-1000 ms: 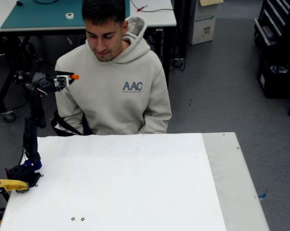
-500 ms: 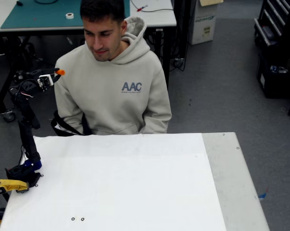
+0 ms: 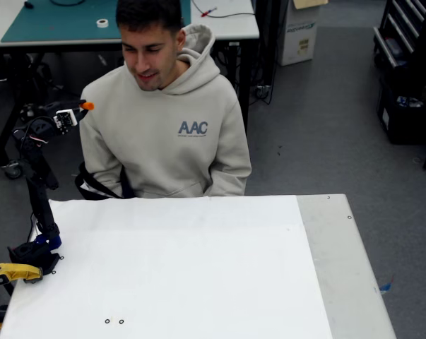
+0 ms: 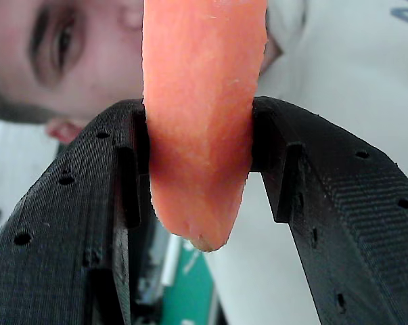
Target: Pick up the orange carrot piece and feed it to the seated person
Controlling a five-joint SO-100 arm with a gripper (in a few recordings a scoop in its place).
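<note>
The orange carrot piece (image 3: 88, 106) is clamped in my gripper (image 3: 83, 106), held high in the air at the left of the fixed view, just off the seated person's (image 3: 167, 120) shoulder and below chin height. He wears a beige hoodie with blue letters and leans his head toward the carrot. In the wrist view the carrot piece (image 4: 200, 115) fills the gap between the two black fingers (image 4: 75, 217), with the person's face close behind it. My gripper (image 4: 198, 166) is shut on the carrot.
The white table (image 3: 177, 268) lies in front of the person, with a grey strip (image 3: 340, 268) on its right. A yellow clamp (image 3: 13, 272) holds my arm's base at the left edge. Another table with a green mat (image 3: 64, 21) stands behind.
My arm has swung the carrot left and slightly up, still beside the person's shoulder. His head has leaned a little toward it.
</note>
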